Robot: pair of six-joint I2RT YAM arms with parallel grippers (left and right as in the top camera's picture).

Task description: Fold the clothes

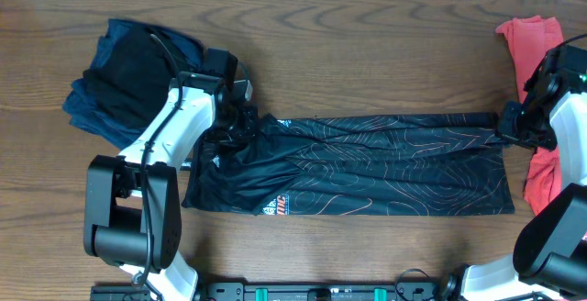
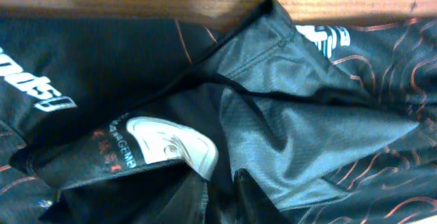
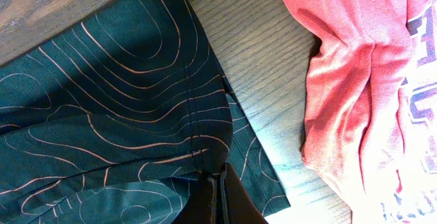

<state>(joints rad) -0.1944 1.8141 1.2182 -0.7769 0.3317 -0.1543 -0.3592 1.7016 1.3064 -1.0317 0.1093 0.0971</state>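
Right fingers (image 3: 235,205) clamp the black jersey (image 1: 367,165); left fingers (image 1: 237,123), seemingly buried in it, cannot tell.

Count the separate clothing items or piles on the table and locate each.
3: black jersey spread across the middle; navy-black pile at left; coral-red shirt at right. The pile may hide more.

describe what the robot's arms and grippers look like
Both arms are alike: the left arm and right arm have boxy white links joined by rounded black joint housings. A thin black cable runs along the left arm's white link. The jaws are dark. No markings are readable.
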